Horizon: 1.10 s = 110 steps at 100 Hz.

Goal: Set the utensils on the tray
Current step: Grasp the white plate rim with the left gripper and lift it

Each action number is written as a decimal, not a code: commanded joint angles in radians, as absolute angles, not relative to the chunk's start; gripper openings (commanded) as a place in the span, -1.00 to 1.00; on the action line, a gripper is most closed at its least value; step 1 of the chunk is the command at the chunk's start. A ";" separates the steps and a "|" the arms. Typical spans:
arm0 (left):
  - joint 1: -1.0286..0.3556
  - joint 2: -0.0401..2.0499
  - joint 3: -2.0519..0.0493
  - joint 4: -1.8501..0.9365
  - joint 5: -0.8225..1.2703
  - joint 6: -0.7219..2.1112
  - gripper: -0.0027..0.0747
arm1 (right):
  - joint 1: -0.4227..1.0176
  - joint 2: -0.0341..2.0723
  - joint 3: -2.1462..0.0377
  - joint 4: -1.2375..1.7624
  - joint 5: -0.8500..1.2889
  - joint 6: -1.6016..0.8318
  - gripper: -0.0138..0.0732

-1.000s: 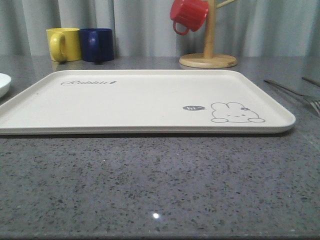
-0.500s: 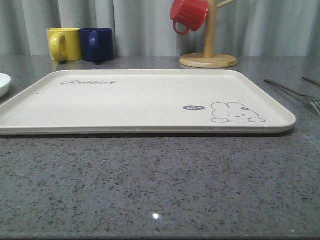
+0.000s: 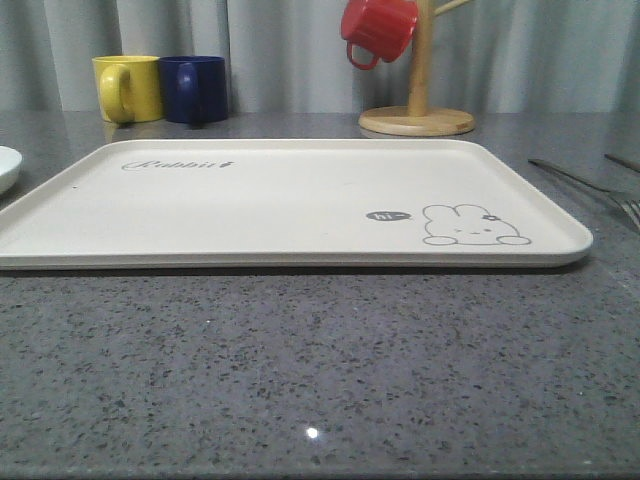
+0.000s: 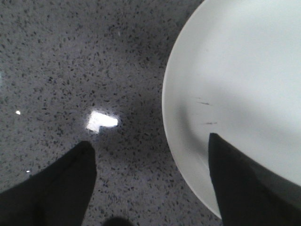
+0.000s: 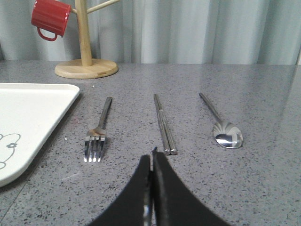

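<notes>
Silver fork (image 5: pixel 97 133), chopsticks (image 5: pixel 164 125) and spoon (image 5: pixel 222 125) lie off the tray's (image 5: pixel 28 122) right edge: stiff, slick, best pinched mid-handle. Right gripper (image 5: pixel 151 162) pressed together, empty; left gripper (image 4: pixel 150 160) spread.

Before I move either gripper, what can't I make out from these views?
- Fork: front view, cut off by the right edge.
- White plate: left wrist view, far side cut off; left gripper finger covers part.
- Red mug: front view, top cut off.
- Tray: right wrist view, mostly cut off.
</notes>
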State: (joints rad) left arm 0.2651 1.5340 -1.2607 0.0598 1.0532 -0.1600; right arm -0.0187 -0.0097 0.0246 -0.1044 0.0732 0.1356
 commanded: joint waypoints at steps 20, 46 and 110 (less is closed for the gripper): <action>0.281 1.636 -1.354 0.026 1.056 -0.174 0.18 | -0.023 -0.030 0.028 -0.107 -0.006 0.129 -0.82; 0.281 1.665 -1.356 0.000 1.060 -0.174 -0.43 | -0.023 -0.030 0.028 -0.107 -0.006 0.129 -0.82; 0.279 1.597 -1.492 -0.149 1.080 -0.119 -0.98 | -0.023 -0.030 0.028 -0.107 -0.006 0.129 -0.82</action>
State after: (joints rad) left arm 0.2791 1.6791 -1.4292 -0.0709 1.0945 -0.1530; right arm -0.0187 -0.0097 0.0246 -0.1044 0.0732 0.1356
